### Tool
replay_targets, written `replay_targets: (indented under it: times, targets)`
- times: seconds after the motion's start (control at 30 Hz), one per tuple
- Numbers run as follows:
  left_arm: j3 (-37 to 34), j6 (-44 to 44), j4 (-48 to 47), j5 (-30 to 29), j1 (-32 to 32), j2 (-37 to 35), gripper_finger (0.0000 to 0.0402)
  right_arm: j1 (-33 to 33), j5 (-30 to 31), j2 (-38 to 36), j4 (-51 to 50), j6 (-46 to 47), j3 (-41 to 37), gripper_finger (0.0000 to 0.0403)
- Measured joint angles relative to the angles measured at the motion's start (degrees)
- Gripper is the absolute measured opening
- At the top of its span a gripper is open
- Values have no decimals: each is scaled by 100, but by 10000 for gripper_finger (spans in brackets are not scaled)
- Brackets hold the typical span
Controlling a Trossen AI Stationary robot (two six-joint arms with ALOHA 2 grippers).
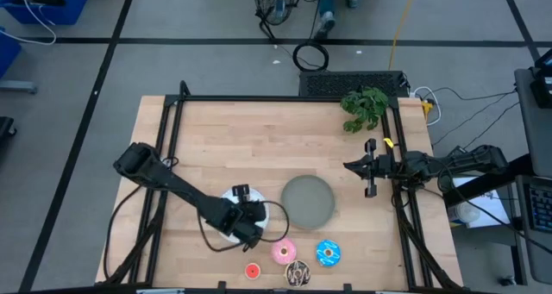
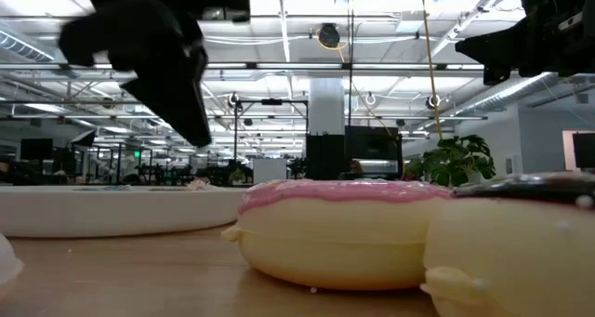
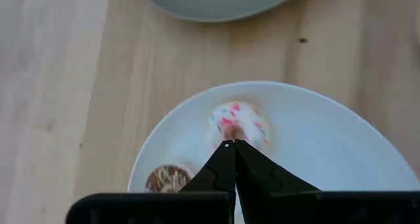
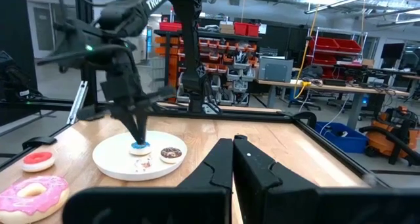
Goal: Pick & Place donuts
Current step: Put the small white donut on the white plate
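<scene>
high: overhead | low: tabletop, close | wrists: perhaps both see white plate (image 3: 341, 138)

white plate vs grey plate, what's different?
The white plate sits under the left end effector; the grey plate lies beside it with no arm over it. The white plate holds small donuts; the grey plate looks bare. Both are round and flat on the table.

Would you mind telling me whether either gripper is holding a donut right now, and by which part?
Neither holds anything. The left gripper is shut and empty above the round white plate, over the whitish-pink sprinkled toy donut. The right gripper waits shut.
</scene>
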Motion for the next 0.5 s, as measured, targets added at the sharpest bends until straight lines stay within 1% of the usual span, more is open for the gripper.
replay_targets:
  times: [0.07,0.17,0.5]
  targets:
    - [-175,81,327,27,69,0,9,0,0,0,0,-6,0,0]
    - [-290,217,659,268,167,0,4,2,0,0,-2,-7,-1,0]
    - [-296,114,514,406,238,51,6,2,0,0,-11,-8,0,0]
